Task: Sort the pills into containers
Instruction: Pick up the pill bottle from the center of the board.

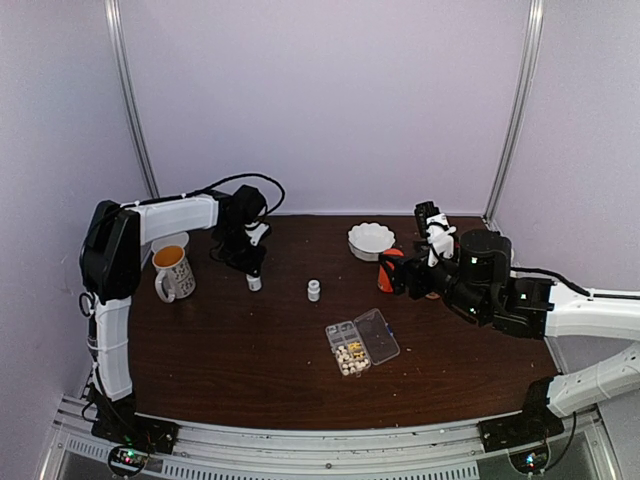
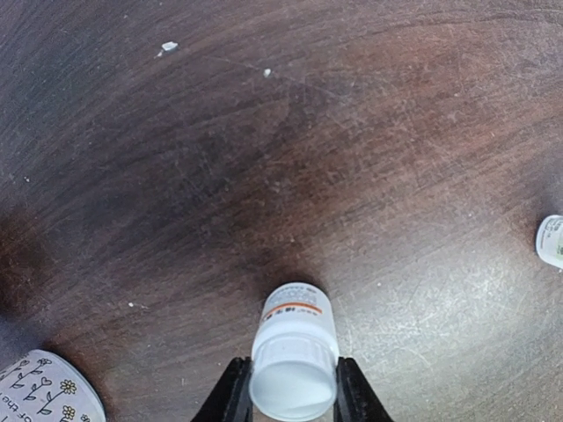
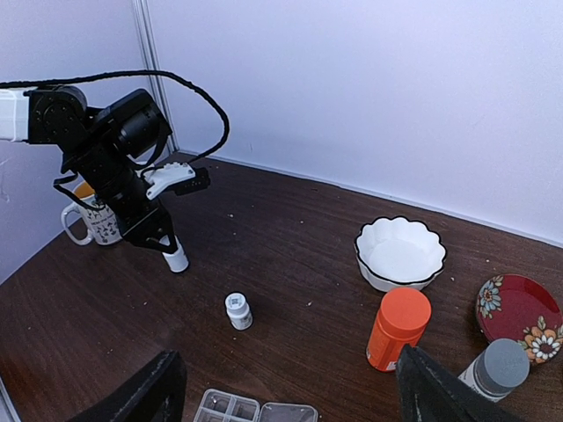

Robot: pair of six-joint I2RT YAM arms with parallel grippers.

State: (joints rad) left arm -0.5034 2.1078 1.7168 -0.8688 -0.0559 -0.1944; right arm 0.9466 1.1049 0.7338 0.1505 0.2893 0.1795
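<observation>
Bolted along the near edge of the dark wooden table, the left arm and right arm reach over it. Mid-table lies the clear organizer box, lid swung open. Jaws of the right gripper stand spread wide on nothing; the left gripper clenches an upright small white bottle. Cream and yellowish pills sit in the box's cells.
</observation>
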